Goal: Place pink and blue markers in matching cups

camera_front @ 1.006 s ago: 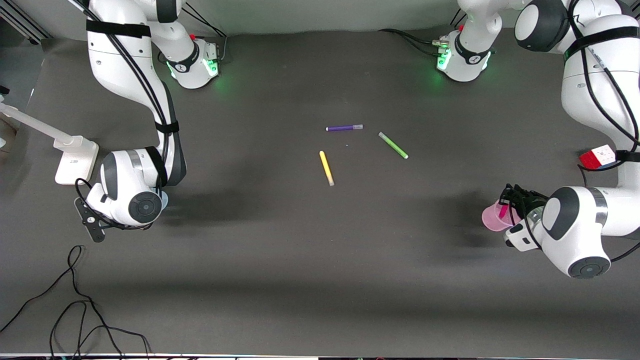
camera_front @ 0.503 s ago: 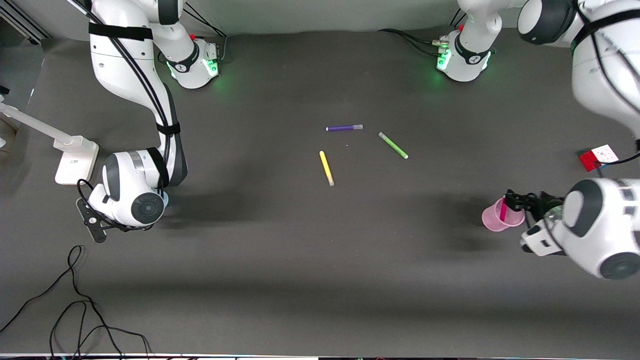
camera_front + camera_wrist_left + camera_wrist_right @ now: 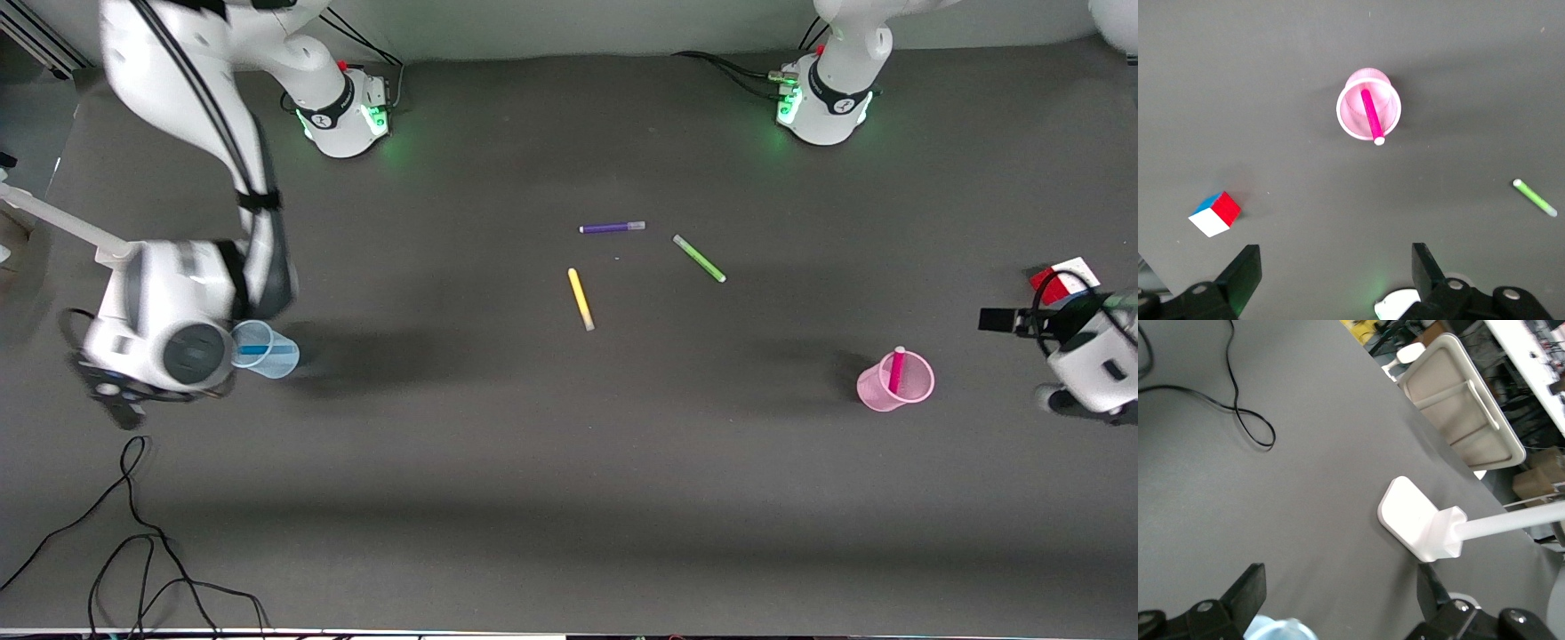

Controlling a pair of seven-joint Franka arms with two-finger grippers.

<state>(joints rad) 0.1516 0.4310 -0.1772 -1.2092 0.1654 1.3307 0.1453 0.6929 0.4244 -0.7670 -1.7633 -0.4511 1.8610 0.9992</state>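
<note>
Arms first, being the largest things in sight. Right arm reaches down from its base to the right arm's end of the table, and the right gripper hangs with its fingers spread wide apart, nothing between them, high above the blue cup and the white stand foot. Left gripper is up in the air near the left arm's end of the table, fingers likewise spread and empty, over bare cloth between the pink cup and the small colour cube.

The pink cup stands upright toward the left arm's end, a pale translucent pink tumbler that flares to a wider rim. The pink marker stands in it, leaning against the rim, a magenta stick with a pale tip poking out above the cup.

The blue cup sits toward the right arm's end, partly hidden under the right arm's wrist; it is pale translucent blue. The blue marker shows through its wall as a bright blue bar inside.

Near the table's middle lie a purple marker, a green marker and a yellow marker, apart from one another.

No writing on any of these can be read.
</note>
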